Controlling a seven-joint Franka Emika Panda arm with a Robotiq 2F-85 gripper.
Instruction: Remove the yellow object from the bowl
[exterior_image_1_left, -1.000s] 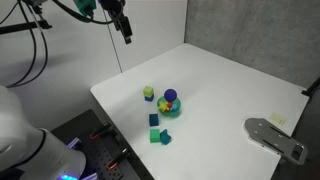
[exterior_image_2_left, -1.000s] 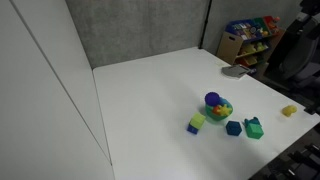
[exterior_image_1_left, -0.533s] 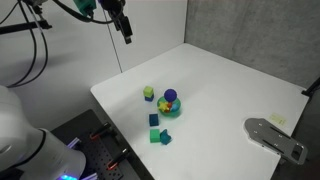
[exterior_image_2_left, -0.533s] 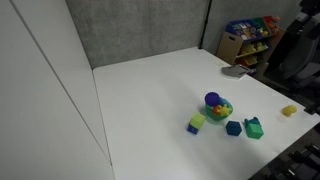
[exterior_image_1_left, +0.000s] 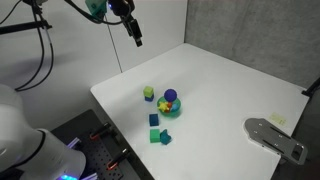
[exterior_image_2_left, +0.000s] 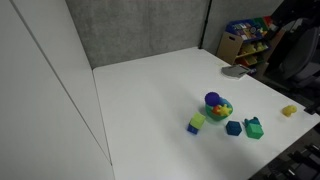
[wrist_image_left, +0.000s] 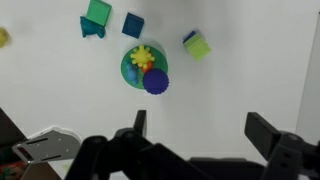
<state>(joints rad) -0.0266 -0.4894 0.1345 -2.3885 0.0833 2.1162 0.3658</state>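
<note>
The small teal-green bowl (wrist_image_left: 133, 72) sits on the white table; it shows in both exterior views (exterior_image_1_left: 172, 110) (exterior_image_2_left: 219, 109). The spiky yellow object (wrist_image_left: 143, 56) lies in the bowl beside a purple spiky ball (wrist_image_left: 156, 82); it is a tiny yellow speck in an exterior view (exterior_image_1_left: 166, 103). My gripper (exterior_image_1_left: 136, 34) (wrist_image_left: 198, 125) is open and empty, high above the table's far side, well away from the bowl.
A yellow-green block (wrist_image_left: 197, 45), a blue block (wrist_image_left: 133, 24) and a green block (wrist_image_left: 96, 17) lie around the bowl. A grey flat object (exterior_image_1_left: 275, 138) lies near a table edge. A small yellow piece (exterior_image_2_left: 289, 111) lies apart. A toy shelf (exterior_image_2_left: 250, 38) stands beyond the table.
My gripper has moved a little to the right and downward in the exterior view. The bowl and blocks have not moved.
</note>
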